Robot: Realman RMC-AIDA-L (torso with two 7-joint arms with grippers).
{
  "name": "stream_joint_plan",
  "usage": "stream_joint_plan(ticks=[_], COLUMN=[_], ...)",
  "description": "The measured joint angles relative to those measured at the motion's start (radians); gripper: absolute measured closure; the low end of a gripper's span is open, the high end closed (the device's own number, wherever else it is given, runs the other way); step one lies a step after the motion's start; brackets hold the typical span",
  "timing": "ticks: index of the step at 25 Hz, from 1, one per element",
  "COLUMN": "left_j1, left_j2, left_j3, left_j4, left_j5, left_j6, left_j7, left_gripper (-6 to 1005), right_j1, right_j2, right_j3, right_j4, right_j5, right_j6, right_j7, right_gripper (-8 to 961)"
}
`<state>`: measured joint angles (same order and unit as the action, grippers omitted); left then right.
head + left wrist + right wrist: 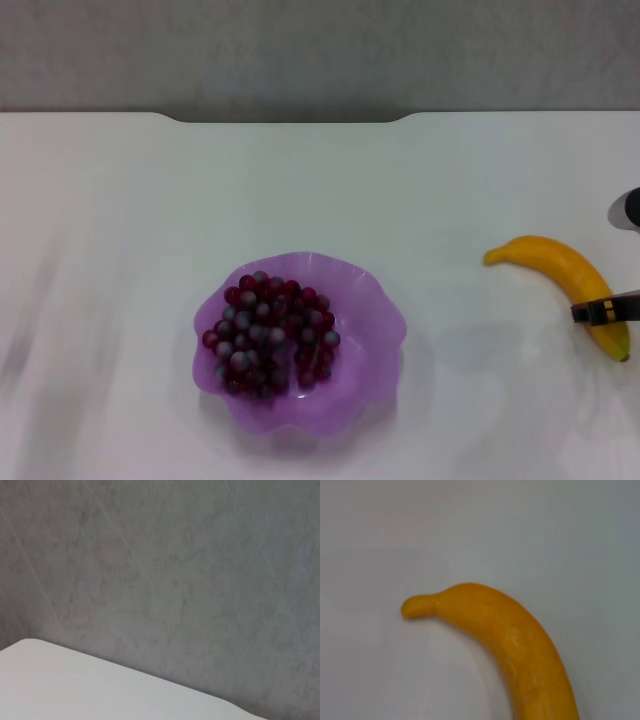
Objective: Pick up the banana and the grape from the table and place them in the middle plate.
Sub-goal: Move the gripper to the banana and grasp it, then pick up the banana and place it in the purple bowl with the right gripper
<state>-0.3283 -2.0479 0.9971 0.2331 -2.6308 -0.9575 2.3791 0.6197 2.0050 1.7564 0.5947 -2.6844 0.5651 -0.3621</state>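
Note:
The grape bunch point(268, 334) lies inside the middle plate point(375, 330), a translucent purple plate with a wavy rim, at the table's centre front. The banana point(565, 285) lies on the white table point(320, 190) at the far right, apart from the plate. My right gripper point(603, 310) comes in from the right edge, and a dark finger crosses the banana near its lower end. The right wrist view shows the banana point(515, 640) close up on the table. My left gripper is out of view.
The table's notched far edge point(285, 120) meets a grey wall behind it. The left wrist view shows only a table corner point(75, 685) and the grey wall point(175, 570).

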Motion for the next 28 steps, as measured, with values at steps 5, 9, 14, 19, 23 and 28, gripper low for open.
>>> stream_joint_plan(ticks=[5,9,14,19,23,28], left_j1=[-0.002,-0.005,-0.006,-0.002,-0.001,-0.002], left_j2=[0.0,0.0,0.0,0.0,0.001,0.003], left_j3=[0.0,0.0,0.0,-0.001,-0.006,-0.006], left_j4=[0.0,0.0,0.0,-0.005,-0.011,-0.012], left_j5=[0.0,0.0,0.0,0.0,0.0,0.0], left_j6=[0.0,0.0,0.0,0.002,0.002,0.002], left_j7=[0.0,0.0,0.0,0.0,0.0,0.001], left_gripper=[123,124,126,127,128,130], right_j1=[0.0,0.0,-0.005,-0.09,-0.184,-0.208], right_j2=[0.001,0.001,0.005,0.007,0.005,0.003], right_j3=[0.0,-0.001,-0.004,-0.099,-0.144,-0.198], right_j4=[-0.002,-0.003,0.005,0.164,0.379,0.532], right_j5=[0.0,0.0,0.001,0.072,0.092,0.137], right_j6=[-0.009,-0.009,-0.018,-0.032,-0.001,0.053], right_j7=[0.0,0.0,0.002,0.008,0.011,0.008], right_gripper=[350,460,458,456,455,453])
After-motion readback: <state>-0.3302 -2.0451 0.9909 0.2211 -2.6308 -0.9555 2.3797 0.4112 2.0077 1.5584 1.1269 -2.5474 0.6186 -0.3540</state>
